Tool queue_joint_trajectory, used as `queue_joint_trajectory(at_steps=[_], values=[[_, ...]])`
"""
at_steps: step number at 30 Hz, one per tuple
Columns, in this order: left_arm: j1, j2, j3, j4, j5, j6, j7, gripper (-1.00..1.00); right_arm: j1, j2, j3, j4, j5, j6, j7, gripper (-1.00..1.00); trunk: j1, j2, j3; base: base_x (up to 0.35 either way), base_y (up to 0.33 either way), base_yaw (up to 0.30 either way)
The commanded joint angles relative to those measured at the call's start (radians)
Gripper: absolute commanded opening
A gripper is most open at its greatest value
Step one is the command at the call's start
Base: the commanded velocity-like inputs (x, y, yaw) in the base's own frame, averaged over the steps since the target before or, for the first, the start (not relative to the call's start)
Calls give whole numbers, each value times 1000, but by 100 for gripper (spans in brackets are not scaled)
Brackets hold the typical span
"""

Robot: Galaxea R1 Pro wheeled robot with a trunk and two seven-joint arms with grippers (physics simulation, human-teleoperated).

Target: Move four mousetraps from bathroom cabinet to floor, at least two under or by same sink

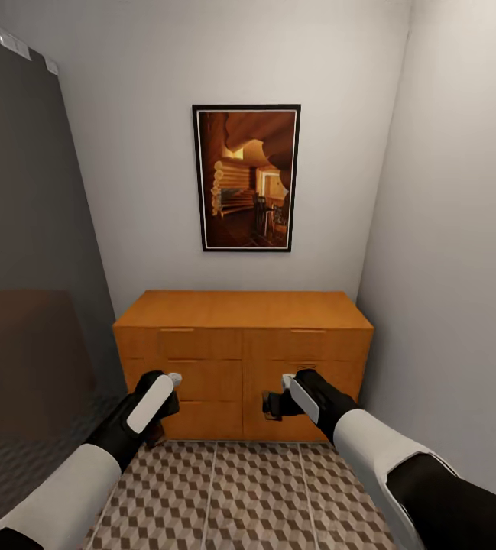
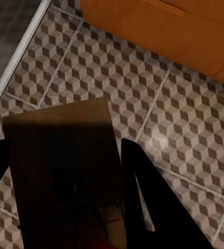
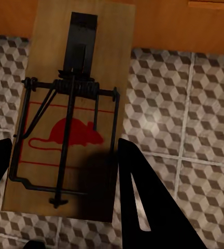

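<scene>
**Already loaded: a trap between each pair of jaws, floor straight ahead**

We see both arms raised in front of the cabinet (image 1: pixel 243 359), whose drawers look closed. In the right wrist view, the right gripper (image 3: pixel 65 176) has its jaws closed on a mousetrap (image 3: pixel 73 109): the board sits between the fingers, long axis running straight out along them, spring bar and red mouse print facing the camera. In the left wrist view, the left gripper (image 2: pixel 65 176) holds a second mousetrap (image 2: pixel 63 171) the same way, though this board lies in shadow and its metalwork is hard to read. Beyond both boards, past the fingertips, lies the bathroom floor (image 2: pixel 158 129), well apart from the traps' far ends. Neither arm looks nearer to it. We judge the coming move to be a lowering along that axis, far end first. We cannot see a sink from here.
</scene>
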State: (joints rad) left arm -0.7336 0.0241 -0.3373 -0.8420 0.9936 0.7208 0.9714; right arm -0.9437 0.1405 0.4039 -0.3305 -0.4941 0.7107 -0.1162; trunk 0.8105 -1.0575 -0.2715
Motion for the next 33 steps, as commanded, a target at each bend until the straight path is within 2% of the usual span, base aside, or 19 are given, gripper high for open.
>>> queue_joint_trajectory(at_steps=[1, 5, 10, 13, 19, 23, 26, 27, 33], values=[[18, 0, -5, -1, -19, -6, -8, -100, 15, -3, 7, -3, -14, -18, -9, -100, -4, 6, 2, 0, 0, 0], [58, -1, -6, -1, -63, -55, -45, -100, 57, -10, 7, -5, -14, -69, -7, -100, -19, 34, 14, 0, 0, 0], [96, -2, -16, 0, -99, -93, -68, -100, 97, -13, 9, -5, -13, -109, -7, -100, -38, 69, 30, 0, 0, 0], [116, -2, -25, 0, -111, -108, -77, -100, 118, -14, 10, -5, -13, -121, -8, -100, -50, 90, 40, 0, 0, 0], [156, 0, -36, 13, -122, -184, -101, -100, 147, -14, 17, -6, -12, -132, -8, -100, -73, 132, 58, 0, 0, 0], [176, 3, -46, 70, -132, -249, -141, -100, 177, -14, 44, -9, -12, -153, -10, -100, -88, 160, 71, 0, 0, 0], [181, 2, -55, 122, -144, -295, -191, -100, 191, -14, 67, -6, -14, -204, -9, -100, -100, 181, 80, 0, 0, 0], [183, 0, -63, 156, -157, -323, -225, -100, 203, -13, 76, -3, -15, -241, -9, -100, -104, 188, 83, 0, 0, 0], [185, -2, -76, 220, -191, -383, -274, -100, 238, -11, 92, -7, -14, -299, -14, -100, -127, 230, 102, 0, 0, 0]])
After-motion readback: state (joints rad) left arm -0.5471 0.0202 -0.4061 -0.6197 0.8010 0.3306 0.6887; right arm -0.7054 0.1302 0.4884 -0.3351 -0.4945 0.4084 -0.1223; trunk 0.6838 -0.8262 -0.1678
